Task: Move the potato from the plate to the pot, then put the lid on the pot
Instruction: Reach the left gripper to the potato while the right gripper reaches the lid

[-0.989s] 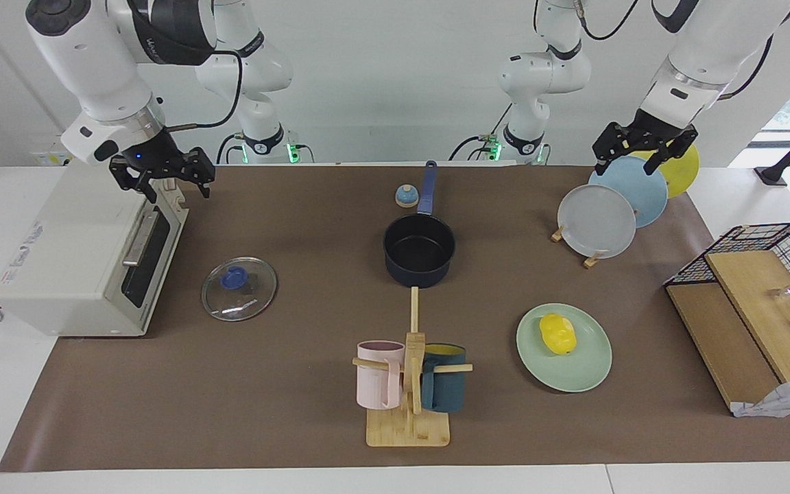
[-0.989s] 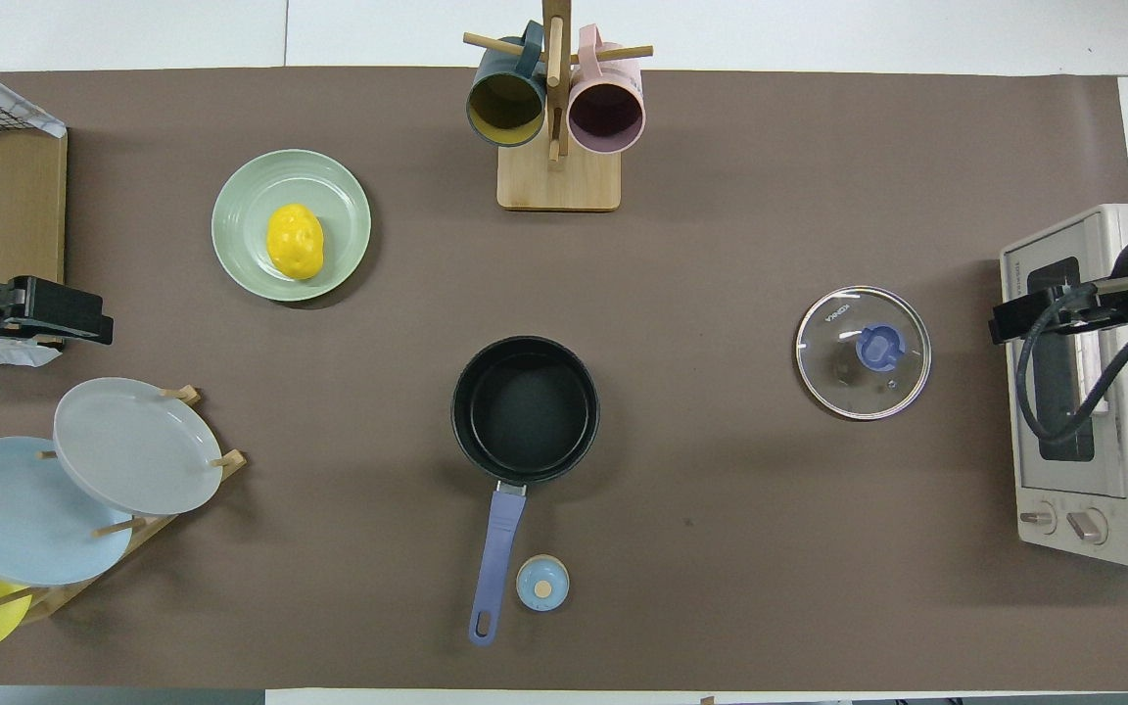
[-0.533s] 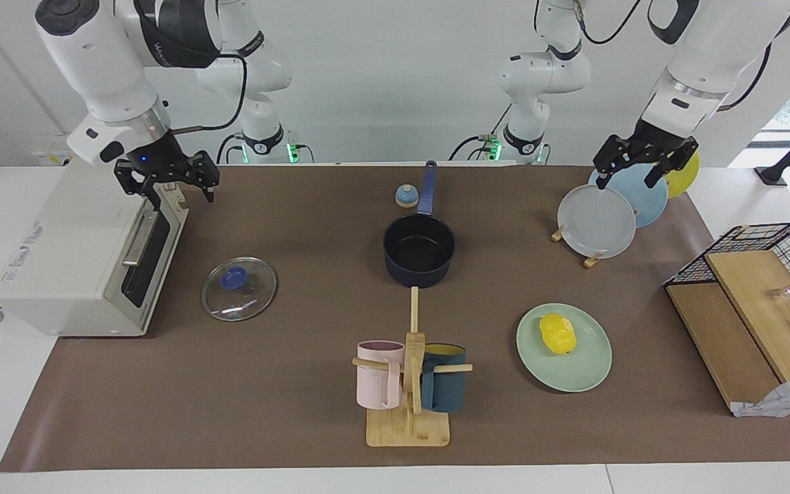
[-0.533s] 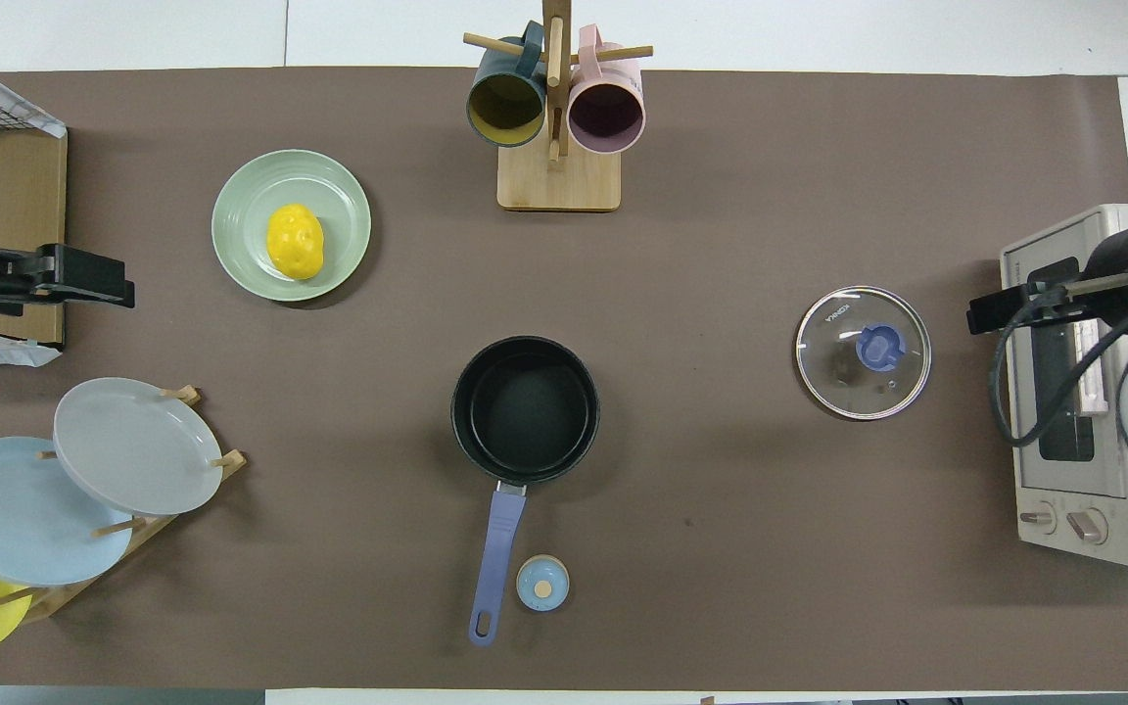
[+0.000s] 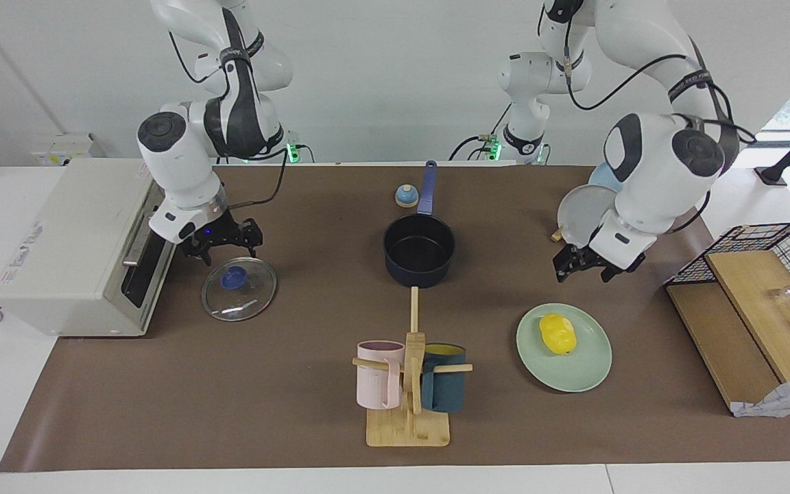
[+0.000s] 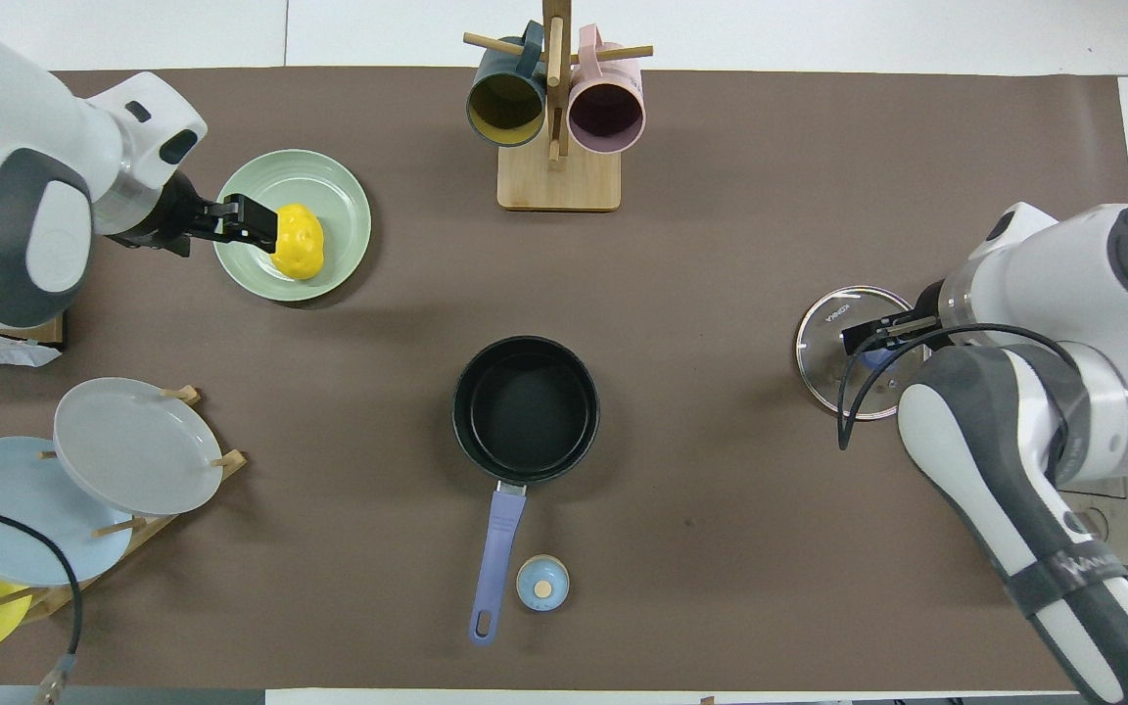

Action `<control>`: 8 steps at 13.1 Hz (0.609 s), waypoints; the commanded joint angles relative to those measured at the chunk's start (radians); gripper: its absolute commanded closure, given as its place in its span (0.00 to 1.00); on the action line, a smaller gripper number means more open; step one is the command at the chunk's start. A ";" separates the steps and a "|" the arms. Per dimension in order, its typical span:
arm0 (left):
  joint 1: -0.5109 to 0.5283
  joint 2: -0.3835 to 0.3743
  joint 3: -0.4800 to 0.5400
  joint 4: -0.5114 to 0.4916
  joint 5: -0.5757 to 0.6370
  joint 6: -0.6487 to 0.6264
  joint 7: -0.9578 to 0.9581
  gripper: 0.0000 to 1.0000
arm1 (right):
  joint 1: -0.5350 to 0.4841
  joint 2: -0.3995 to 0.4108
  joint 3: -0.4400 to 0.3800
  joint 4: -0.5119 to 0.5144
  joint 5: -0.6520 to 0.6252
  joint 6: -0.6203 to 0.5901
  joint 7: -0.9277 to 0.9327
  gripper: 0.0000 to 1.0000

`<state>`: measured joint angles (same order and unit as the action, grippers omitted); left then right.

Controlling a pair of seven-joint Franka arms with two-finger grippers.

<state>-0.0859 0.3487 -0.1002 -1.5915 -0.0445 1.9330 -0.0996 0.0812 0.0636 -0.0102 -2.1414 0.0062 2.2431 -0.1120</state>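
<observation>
The yellow potato [image 5: 557, 334] lies on the mint-green plate [image 5: 583, 367] toward the left arm's end of the table. My left gripper [image 5: 583, 269] is open and hangs in the air over the plate's rim; in the overhead view it [image 6: 249, 219] is just beside the potato [image 6: 298, 242], not touching it. The dark pot [image 5: 419, 273] with its blue handle stands empty at mid-table. The glass lid [image 5: 247, 296] with a blue knob lies flat in front of the oven. My right gripper [image 5: 223, 243] is open, low over the lid's knob.
A toaster oven [image 5: 73, 247] stands at the right arm's end. A mug tree [image 5: 409, 412] with pink and teal mugs stands farther from the robots than the pot. A plate rack [image 6: 133, 446], a small blue-topped knob [image 5: 406, 196] and a wire basket [image 5: 772, 240] are also here.
Both arms swung down and in. The left gripper went from near the plate rack to over the mint plate's rim. The right gripper went from over the oven to over the lid.
</observation>
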 commanded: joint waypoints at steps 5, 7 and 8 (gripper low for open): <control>-0.048 0.185 0.016 0.073 0.089 0.107 -0.017 0.00 | -0.032 0.059 -0.002 -0.057 0.011 0.127 -0.077 0.00; -0.046 0.193 0.017 0.070 0.092 0.126 -0.023 0.00 | -0.035 0.059 -0.002 -0.058 0.011 0.127 -0.080 0.00; -0.043 0.203 0.019 0.068 0.092 0.144 -0.026 0.00 | -0.037 0.059 -0.002 -0.060 0.011 0.127 -0.078 0.00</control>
<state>-0.1230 0.5279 -0.0927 -1.5419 0.0226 2.0493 -0.1038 0.0576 0.1287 -0.0175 -2.1855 0.0062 2.3542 -0.1620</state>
